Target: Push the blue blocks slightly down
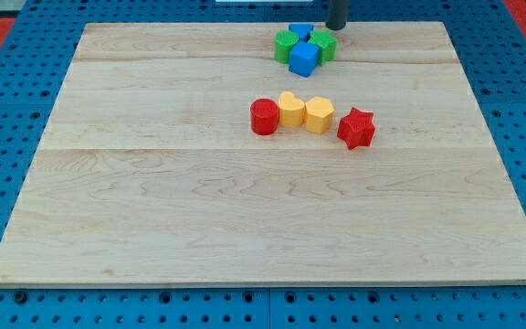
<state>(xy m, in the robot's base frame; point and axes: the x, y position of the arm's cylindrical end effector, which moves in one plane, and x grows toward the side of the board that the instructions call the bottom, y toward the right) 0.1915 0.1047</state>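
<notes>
So the tip (336, 27) sits bare at the view's top, just behind the blue cube (304, 59) and green blocks (286, 44), probably lined up for shoving downward.

Pale wooden board (245, 228) w/ plank seams lies on blue pegboard bench (7, 91). Near top edge, a tight cluster: blue cube (304, 59), smaller blue block (299, 33), two green blocks (286, 44) (325, 44). Mid-board row, left to right: red cylinder (264, 117), yellow heart-ish block (290, 109), yellow hexagonal block (319, 115), red star block (356, 128).
</notes>
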